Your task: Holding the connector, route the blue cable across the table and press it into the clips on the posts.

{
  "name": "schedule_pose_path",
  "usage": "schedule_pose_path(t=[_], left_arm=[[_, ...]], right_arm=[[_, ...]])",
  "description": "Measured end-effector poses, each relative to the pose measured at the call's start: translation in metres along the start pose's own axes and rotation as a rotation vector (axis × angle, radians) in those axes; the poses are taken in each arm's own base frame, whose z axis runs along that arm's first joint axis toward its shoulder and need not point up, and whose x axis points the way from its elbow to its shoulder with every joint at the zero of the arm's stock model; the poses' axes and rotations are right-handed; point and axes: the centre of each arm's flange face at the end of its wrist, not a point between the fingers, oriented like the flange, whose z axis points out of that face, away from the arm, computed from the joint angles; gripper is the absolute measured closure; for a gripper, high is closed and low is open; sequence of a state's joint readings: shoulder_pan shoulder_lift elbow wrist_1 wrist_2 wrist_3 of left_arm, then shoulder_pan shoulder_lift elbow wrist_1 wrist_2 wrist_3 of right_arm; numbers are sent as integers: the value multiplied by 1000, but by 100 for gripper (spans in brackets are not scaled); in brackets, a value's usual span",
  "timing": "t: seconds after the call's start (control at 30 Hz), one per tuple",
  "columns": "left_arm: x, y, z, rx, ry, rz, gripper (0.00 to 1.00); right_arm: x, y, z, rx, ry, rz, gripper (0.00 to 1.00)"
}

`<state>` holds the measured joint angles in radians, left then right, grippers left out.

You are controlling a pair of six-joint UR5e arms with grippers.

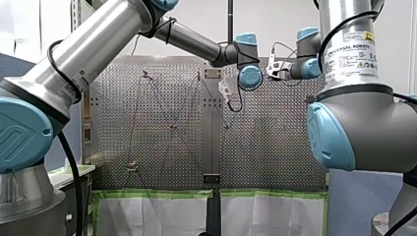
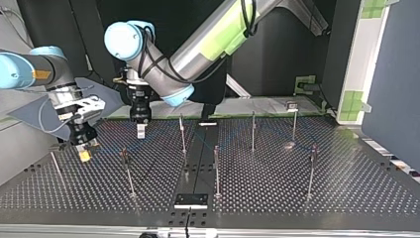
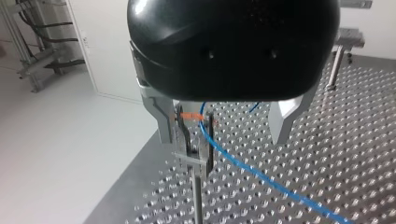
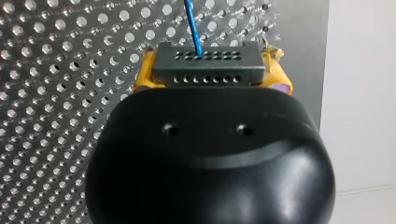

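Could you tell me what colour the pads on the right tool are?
Yellow pads, seen best in the right wrist view, flanking the grey connector.

My right gripper (image 2: 84, 154) hangs near my left gripper (image 2: 140, 131) above the table (image 2: 297, 191).

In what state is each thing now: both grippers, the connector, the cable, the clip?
left gripper: open, fingers either side of the clip.
right gripper: shut on the connector.
connector: held between yellow pads.
cable: runs from the connector; passes at the clip.
clip: upright on its post.
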<state>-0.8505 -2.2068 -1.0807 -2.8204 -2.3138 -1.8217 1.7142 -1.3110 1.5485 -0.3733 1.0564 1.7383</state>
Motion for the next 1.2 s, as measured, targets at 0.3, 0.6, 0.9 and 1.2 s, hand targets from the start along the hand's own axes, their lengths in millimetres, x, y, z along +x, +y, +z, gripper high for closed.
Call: schedule_pose_path(t=[0.3,0.6,0.9,1.2], left_arm=[[-19,-13,-53,-5,20,-28,0],[-40,-31,-94,87,10,-147,0],[-28,-11,-84,133,5,-173,0],[-2,2,-91,185,12,-98,0]], right_arm=[[0,2,-1,3,-2,0,100],[-2,4,-1,2,-5,2,100],[-5,4,-2,0,-11,4,100],[-5,4,-2,0,-11,5,100]])
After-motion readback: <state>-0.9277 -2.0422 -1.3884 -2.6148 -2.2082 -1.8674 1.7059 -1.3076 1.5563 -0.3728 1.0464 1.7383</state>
